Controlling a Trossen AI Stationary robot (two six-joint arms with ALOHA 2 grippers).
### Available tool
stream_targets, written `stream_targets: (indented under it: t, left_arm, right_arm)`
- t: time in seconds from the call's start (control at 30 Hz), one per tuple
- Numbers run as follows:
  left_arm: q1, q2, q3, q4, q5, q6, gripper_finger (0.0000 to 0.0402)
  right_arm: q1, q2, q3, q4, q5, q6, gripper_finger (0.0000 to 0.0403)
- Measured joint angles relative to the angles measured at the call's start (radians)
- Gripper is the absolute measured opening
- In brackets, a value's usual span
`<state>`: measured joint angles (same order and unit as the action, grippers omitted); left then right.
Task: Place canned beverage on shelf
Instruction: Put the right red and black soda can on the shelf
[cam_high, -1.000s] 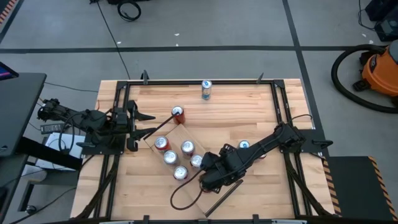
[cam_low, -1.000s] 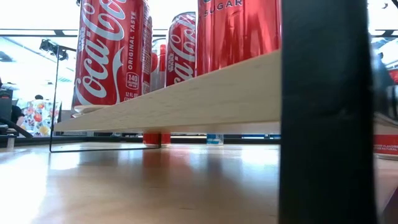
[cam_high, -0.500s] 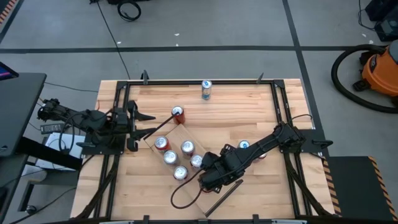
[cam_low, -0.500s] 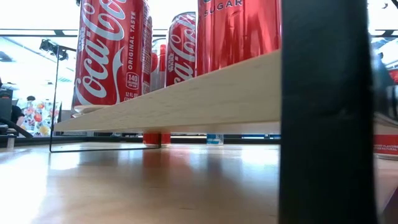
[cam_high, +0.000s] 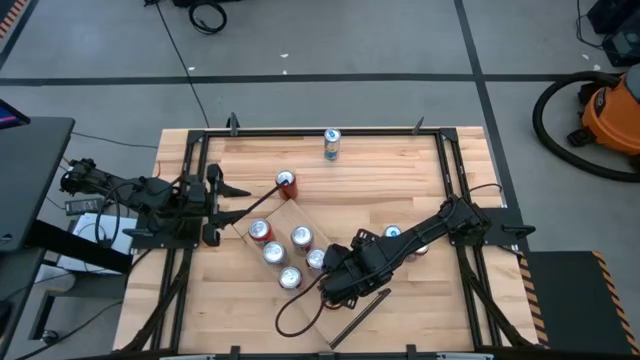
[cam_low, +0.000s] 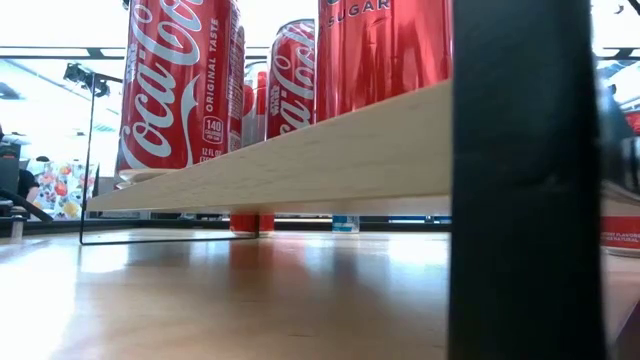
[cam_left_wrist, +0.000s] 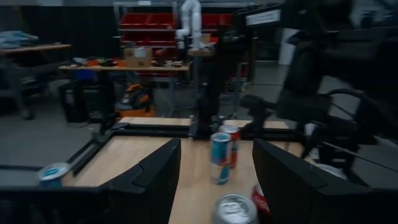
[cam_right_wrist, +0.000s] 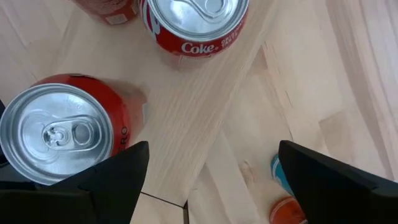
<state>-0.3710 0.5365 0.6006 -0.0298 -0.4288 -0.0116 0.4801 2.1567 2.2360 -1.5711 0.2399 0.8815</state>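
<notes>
The shelf (cam_high: 290, 262) lay slantwise on the table (cam_high: 370, 175), near its middle, with five red cans (cam_high: 281, 251) standing upright on it in a loose cluster. A sixth red can (cam_high: 286, 182) stood on the table just beside the shelf's far end, and a blue can (cam_high: 331, 144) stood well apart near the table's far edge.

The right gripper (cam_high: 335, 288) hung over the shelf's near half, just beside the cluster. In its wrist view the two dark fingers (cam_right_wrist: 112, 180) stood wide apart and held nothing; below them were two can tops (one lettered "Coke") on the pale plank, and bare table past the plank's edge. Another can (cam_high: 392, 234) showed just beside the right arm, on the table.

The left gripper (cam_high: 222, 190) waited at the table's left edge, pointing inward toward the sixth can. Its fingers (cam_left_wrist: 149, 180) stood a modest way apart with nothing between them; cans showed farther off on the table.

From table height, the shelf's wooden edge (cam_low: 300, 160) ran across with red cans (cam_low: 180, 85) on top, and a black rod (cam_low: 525, 180) close to the camera.
</notes>
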Motion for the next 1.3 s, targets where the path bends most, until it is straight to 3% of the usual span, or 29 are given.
stream_targets:
  t: [0.5,0.77,1.0,1.3]
  left_arm:
    - [0.000,0.000,0.000,0.014,0.026,0.021,0.0210]
    - [0.000,0.000,0.000,0.014,0.072,0.015,0.0210]
    - [0.000,0.000,0.000,0.016,0.073,0.023,0.0210]
    - [0.000,0.000,0.000,0.018,0.072,0.023,0.0210]
  right_arm:
    - [-0.013,-0.090,0.000,0.000,0.046,-0.022,0.0358]
    - [0.008,-0.100,-0.001,0.000,0.015,-0.162,0.0349]
    - [0.015,-0.100,-0.092,-0.001,0.048,-0.183,0.0347]
    - [0.004,-0.098,-0.247,0.014,-0.110,-0.104,0.0347]
